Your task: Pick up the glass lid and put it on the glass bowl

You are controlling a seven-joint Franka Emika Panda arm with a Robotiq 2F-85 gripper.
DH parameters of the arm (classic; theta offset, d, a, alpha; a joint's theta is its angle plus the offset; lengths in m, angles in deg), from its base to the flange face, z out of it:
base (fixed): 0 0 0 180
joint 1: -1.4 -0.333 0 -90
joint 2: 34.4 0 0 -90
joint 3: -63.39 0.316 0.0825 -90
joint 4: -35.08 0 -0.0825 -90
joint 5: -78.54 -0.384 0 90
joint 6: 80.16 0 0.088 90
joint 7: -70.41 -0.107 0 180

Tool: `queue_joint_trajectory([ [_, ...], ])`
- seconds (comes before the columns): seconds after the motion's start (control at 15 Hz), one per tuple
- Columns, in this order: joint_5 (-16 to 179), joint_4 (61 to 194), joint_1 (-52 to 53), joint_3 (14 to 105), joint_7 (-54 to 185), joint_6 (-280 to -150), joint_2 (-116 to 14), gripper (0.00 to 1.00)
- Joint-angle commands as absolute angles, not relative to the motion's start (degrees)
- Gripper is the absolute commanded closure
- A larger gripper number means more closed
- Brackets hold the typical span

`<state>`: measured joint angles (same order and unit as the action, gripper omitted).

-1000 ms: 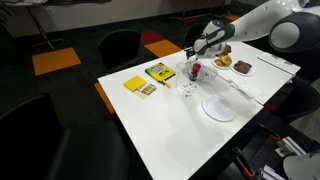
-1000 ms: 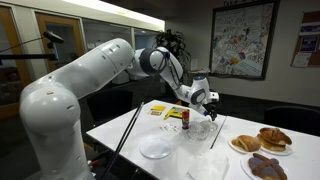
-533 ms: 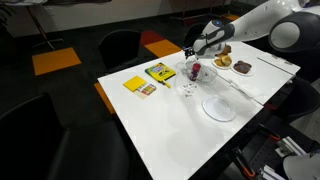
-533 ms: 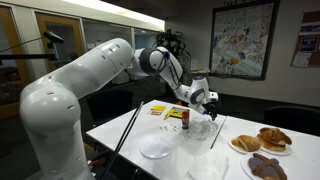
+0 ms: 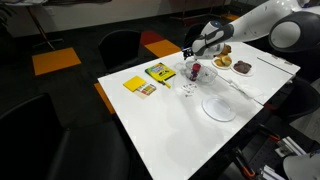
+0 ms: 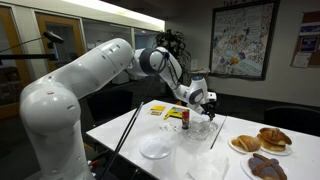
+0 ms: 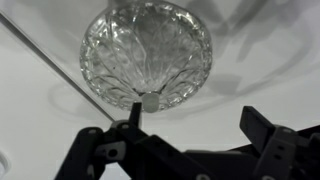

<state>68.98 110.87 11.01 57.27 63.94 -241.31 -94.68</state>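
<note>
Wrist view shows the claw (image 7: 192, 118) spread wide, empty, just beside the glass lid (image 7: 146, 50).

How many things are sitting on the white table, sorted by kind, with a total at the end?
Yellow flat packets: 2
Clear cut-glass pieces: 2
White plates of pastries: 3
Pale round flat disc: 1
Small red item: 1
Other yellow item: 1
Cluster of small pieces: 1
White sheet or bag: 1
Total: at least 12
</note>
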Motion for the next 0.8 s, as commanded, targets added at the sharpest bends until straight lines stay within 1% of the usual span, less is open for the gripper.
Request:
queue_joint_trajectory([
  [0.0,69.6,114.8,11.3,58.1,64.1,-239.5,-91.4,0.00],
  [0.2,69.6,114.9,11.3,58.3,64.1,-239.3,-91.4,0.00],
  [0.27,69.5,114.9,11.3,58.4,64.1,-239.3,-91.4,0.25],
  [0.33,69.5,115.0,11.3,58.4,64.1,-239.3,-91.4,0.26],
  [0.53,69.6,115.2,11.0,58.3,63.9,-239.5,-91.3,0.49],
  [0.73,69.8,115.3,10.8,58.2,64.0,-239.4,-91.2,0.69],
])
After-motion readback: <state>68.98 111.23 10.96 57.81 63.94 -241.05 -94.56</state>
